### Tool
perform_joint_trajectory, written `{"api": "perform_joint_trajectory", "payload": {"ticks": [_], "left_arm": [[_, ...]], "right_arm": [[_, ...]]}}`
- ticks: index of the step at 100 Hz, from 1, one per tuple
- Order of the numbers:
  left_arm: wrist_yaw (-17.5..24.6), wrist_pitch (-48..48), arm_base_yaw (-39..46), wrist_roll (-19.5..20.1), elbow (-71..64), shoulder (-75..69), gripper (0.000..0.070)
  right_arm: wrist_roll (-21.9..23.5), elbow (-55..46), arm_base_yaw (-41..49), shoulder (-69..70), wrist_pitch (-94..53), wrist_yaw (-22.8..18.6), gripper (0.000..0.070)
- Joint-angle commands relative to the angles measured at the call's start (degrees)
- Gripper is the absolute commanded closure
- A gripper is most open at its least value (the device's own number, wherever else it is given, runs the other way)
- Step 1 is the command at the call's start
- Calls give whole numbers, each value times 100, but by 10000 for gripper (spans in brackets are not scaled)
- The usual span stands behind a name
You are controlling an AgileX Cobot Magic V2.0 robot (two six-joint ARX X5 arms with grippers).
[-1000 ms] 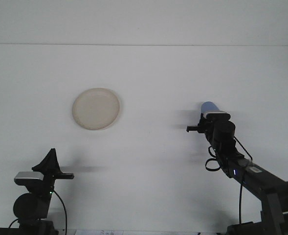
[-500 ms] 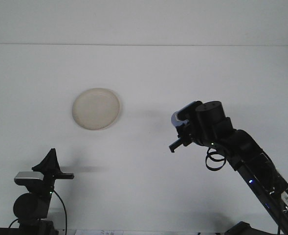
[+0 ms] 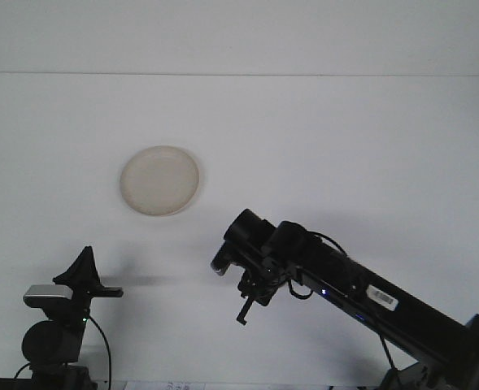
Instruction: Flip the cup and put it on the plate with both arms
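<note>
Comparing this moment with the two earlier front views: the right arm is the only mover.
Right arm position: it now reaches low and far to the left across the surface (image 3: pixel 369 130), with its wrist near the centre of the view; a second ago it stood on the right side, and half a second ago it was midway.
Right end effector (image 3: pixel 223 262): it points almost straight down at the table, below and to the right of the plate (image 3: pixel 159 180). Its fingers are hidden behind the dark wrist housing, so I cannot tell whether they are spread or pressed together.
Cup (image 3: pixel 220 261): earlier it showed as a blue body at the tip of the right end effector. Now only a small pale edge of the wrist housing shows at that tip; the cup is hidden under the arm, and the view is too dark to confirm the grip or the cup's orientation.
Left end effector (image 3: pixel 85 262): it sits at the lower left, pointing upward, in the same pose as in both earlier views; its fingers look pressed together to a point, holding nothing.
Plate: bare, unmoved, well apart from both arms.
Meaning for the task: the sweep brings the cup toward the left arm, which suggests the right arm will set it down on the table next.
Remaining steps: flip not confirmed; placement on the plate not yet done.
</note>
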Motion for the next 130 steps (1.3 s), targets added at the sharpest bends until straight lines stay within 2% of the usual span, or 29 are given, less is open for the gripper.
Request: {"api": "perform_joint_trajectory", "payload": {"ticks": [1, 51, 59, 66, 81, 85, 114, 130], "left_arm": [[17, 90, 0, -33, -111, -11, 685], [17, 90, 0, -33, -111, -11, 685], [17, 90, 0, -33, -111, -11, 685], [17, 90, 0, -33, -111, -11, 685], [15, 90, 0, -33, -111, -11, 685], [17, 90, 0, -33, -111, -11, 685], [17, 90, 0, -33, -111, -11, 685], [17, 90, 0, -33, -111, -11, 685]], "right_arm": [[-68, 118, 96, 258, -66, 31, 700], [-114, 118, 157, 953, 24, -17, 700], [-114, 118, 157, 997, 42, -22, 681], [-114, 118, 160, 997, 66, -35, 610], [-114, 181, 151, 992, -20, -173, 320], [-131, 249, 151, 992, -74, -166, 269], [-415, 1436, 151, 966, -723, -133, 262], [-535, 1786, -4, 619, -723, 313, 262]]}}
